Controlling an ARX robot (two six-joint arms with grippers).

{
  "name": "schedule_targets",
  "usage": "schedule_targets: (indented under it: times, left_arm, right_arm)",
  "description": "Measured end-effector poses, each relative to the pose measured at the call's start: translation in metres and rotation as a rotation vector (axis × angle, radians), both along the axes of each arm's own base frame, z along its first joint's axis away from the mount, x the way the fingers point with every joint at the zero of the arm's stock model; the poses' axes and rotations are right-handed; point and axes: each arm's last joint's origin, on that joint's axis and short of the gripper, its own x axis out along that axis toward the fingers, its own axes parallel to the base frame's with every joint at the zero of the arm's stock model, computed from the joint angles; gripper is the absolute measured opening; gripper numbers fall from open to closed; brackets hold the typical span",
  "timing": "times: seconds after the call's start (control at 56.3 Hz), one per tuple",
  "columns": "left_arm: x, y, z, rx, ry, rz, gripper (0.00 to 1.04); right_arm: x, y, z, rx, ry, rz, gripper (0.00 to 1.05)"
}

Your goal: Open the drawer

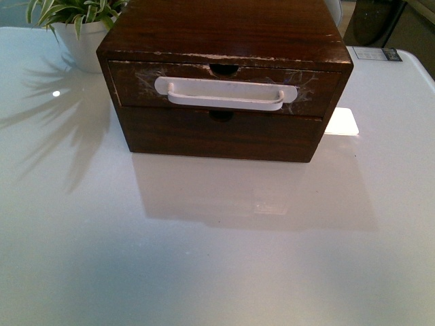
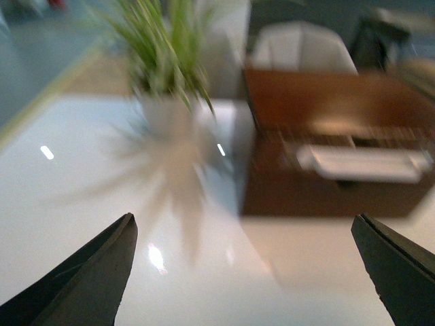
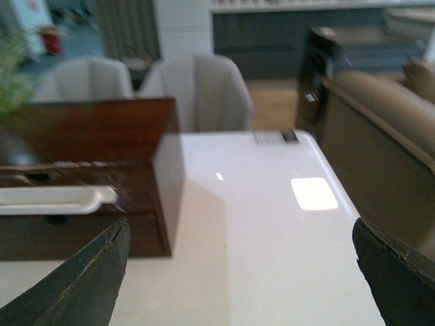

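Observation:
A dark brown wooden chest [image 1: 224, 30] stands on the white table [image 1: 204, 258]. Its top drawer [image 1: 136, 85] is shut, with a long white bar handle [image 1: 224, 94], whitish scratches and a half-round notch in its top edge. Below it is a plain handleless drawer front [image 1: 217, 136]. Neither arm shows in the front view. My left gripper [image 2: 243, 227] is open and empty over the table, with the handle [image 2: 363, 163] blurred ahead of it. My right gripper [image 3: 241, 231] is open and empty beside the chest, the handle [image 3: 54, 199] off to one side.
A potted plant [image 1: 78, 27] in a white pot stands behind the chest's left corner. A small card [image 1: 377, 54] lies at the table's far right edge. Pale chairs [image 3: 197, 92] and a brown sofa [image 3: 380, 129] stand beyond the table.

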Motion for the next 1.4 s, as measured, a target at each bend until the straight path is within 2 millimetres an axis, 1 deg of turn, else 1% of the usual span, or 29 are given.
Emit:
schedule_targets:
  times: [0.036,0.071,0.16,0.266,0.355,0.408,0.497,0.586,0.71,0.888,0.995,1.119,1.243,1.332,1.385,1.403]
  left_arm:
    - [0.001,0.001,-0.002,-0.047,0.122,-0.071,0.96]
    - [0.001,0.002,-0.004,-0.076,0.180,-0.098,0.96]
    - [0.003,0.002,-0.005,-0.108,0.209,-0.165,0.96]
    - [0.007,0.001,0.003,-0.096,0.187,-0.189,0.96]
    - [0.014,-0.003,0.008,-0.064,0.157,-0.240,0.96]
    - [0.020,-0.009,0.009,-0.044,0.138,-0.294,0.96]
    - [0.030,-0.019,0.009,0.008,0.110,-0.373,0.96]
    - [0.045,-0.034,0.005,0.084,0.073,-0.478,0.96]
    - [0.065,-0.056,-0.003,0.201,0.040,-0.623,0.96]
    - [0.092,-0.081,-0.011,0.283,-0.014,-0.799,0.96]
    - [0.109,-0.095,-0.021,0.326,-0.010,-0.898,0.96]
    - [0.125,-0.106,-0.036,0.381,0.024,-0.964,0.96]
    - [0.158,-0.117,-0.054,0.440,0.068,-1.007,0.96]
    - [0.174,-0.119,-0.060,0.464,0.087,-1.014,0.96]
    - [0.185,-0.119,-0.063,0.477,0.101,-1.015,0.96]
    - [0.192,-0.119,-0.065,0.486,0.109,-1.015,0.96]
  right_arm:
    - [0.000,0.001,-0.001,0.019,0.092,-0.079,0.96]
    - [0.002,0.002,-0.003,0.024,0.164,-0.140,0.96]
    - [0.007,0.004,-0.009,-0.003,0.242,-0.196,0.96]
    - [0.012,0.006,-0.004,-0.046,0.239,-0.150,0.96]
    - [0.020,0.005,0.010,-0.103,0.206,-0.077,0.96]
    - [0.028,0.002,0.016,-0.154,0.200,-0.038,0.96]
    - [0.041,-0.002,0.020,-0.231,0.197,0.032,0.96]
    - [0.059,-0.004,0.020,-0.362,0.185,0.119,0.96]
    - [0.077,-0.001,0.010,-0.544,0.195,0.253,0.96]
    - [0.102,0.002,0.008,-0.679,0.187,0.355,0.96]
    - [0.115,0.005,0.002,-0.733,0.220,0.440,0.96]
    - [0.126,0.012,-0.003,-0.798,0.249,0.562,0.96]
    - [0.142,0.024,-0.008,-0.871,0.255,0.687,0.96]
    - [0.150,0.028,-0.012,-0.904,0.260,0.737,0.96]
    - [0.155,0.029,-0.016,-0.920,0.270,0.772,0.96]
    - [0.158,0.030,-0.019,-0.935,0.278,0.789,0.96]
